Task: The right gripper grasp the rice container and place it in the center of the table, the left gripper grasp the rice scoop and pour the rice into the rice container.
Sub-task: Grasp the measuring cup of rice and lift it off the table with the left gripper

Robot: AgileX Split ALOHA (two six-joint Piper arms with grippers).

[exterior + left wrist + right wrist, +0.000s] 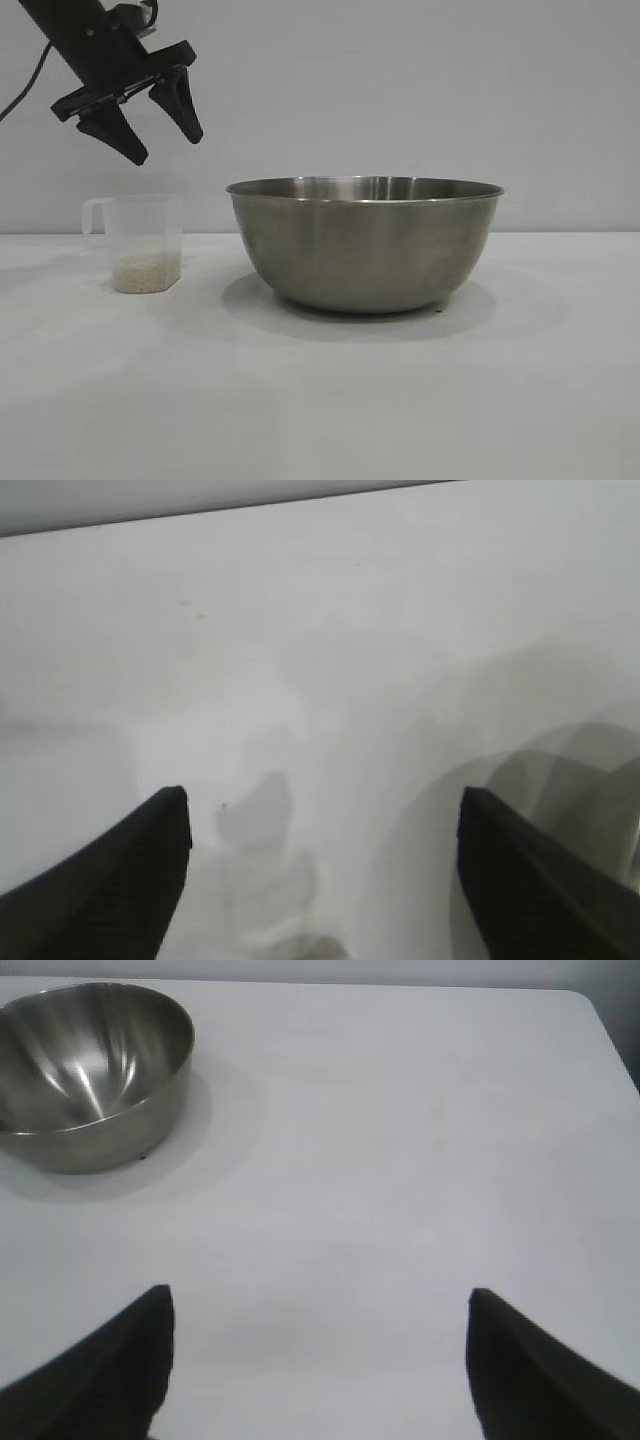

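Your left gripper (pixel 160 135) hung wide open and empty above the rice scoop (pixel 140 243); you needed to drop straight onto its rim, staying clear of the rice container (pixel 365 245).

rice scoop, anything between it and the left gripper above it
Nothing visible. The left gripper hangs open in the air just above the rice scoop, with only empty space between them. The steel rice container stands apart, to the scoop's side, not in the path down.

Lab setup (bare white table (pixel 320 400), blank wall (pixel 400 90)).
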